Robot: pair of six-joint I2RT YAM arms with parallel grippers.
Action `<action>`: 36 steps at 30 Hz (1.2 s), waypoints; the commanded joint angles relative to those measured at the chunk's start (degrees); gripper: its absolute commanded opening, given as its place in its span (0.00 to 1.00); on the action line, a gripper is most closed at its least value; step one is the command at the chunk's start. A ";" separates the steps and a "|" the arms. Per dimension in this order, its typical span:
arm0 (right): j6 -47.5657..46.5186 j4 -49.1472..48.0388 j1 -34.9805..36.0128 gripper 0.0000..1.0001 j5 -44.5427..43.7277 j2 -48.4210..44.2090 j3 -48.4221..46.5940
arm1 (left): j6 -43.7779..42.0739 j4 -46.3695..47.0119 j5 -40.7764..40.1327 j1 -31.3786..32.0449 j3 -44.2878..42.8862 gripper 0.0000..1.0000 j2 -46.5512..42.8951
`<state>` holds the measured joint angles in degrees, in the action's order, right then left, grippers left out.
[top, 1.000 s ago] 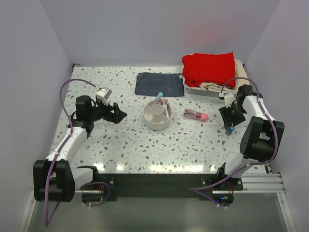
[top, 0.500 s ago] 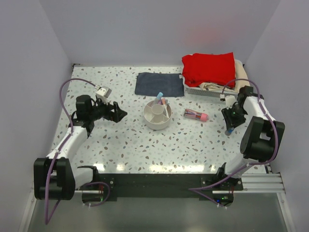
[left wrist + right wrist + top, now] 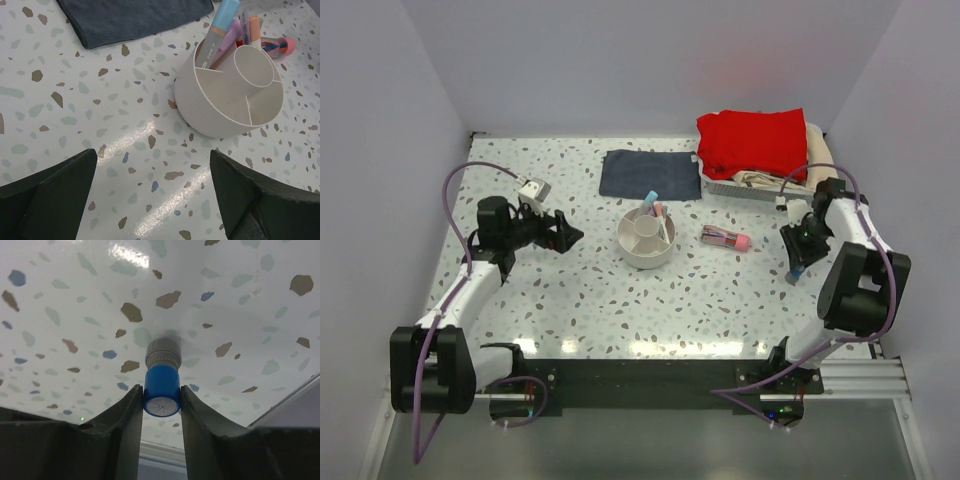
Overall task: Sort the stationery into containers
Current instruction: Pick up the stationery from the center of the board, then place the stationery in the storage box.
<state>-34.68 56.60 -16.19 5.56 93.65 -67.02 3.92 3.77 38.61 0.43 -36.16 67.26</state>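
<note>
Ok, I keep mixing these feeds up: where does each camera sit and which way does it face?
Top external: fixed above and behind the arm bases, looking down on the table; both arms, left gripper and right gripper show.
Left wrist: on the left arm, facing the bowl; its open fingers frame the bottom.
Right wrist: on the right arm, facing the table; its fingers clamp a blue-and-grey glue stick.
Shared: top and left wrist both show bowl, dark-blue cloth.
</note>
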 commanded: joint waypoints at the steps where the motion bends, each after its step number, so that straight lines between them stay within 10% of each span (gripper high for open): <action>1: 1.36 10.18 1.33 0.22 7.08 -8.12 -12.32 | 0.38 3.43 1.03 -0.43 -1.45 1.00 -0.29; 17: 5.59 12.13 42.79 0.20 3.41 -3.75 -37.20 | -0.40 4.40 -0.64 -0.43 -1.54 1.00 -0.20; 36: 3.13 10.90 62.50 0.18 2.35 19.03 -57.95 | -5.77 -1.75 -7.14 -1.92 0.56 1.00 -6.18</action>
<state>-30.50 68.16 45.52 9.58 111.77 -121.84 0.27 2.50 33.43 0.25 -36.14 63.59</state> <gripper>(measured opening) 0.352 0.997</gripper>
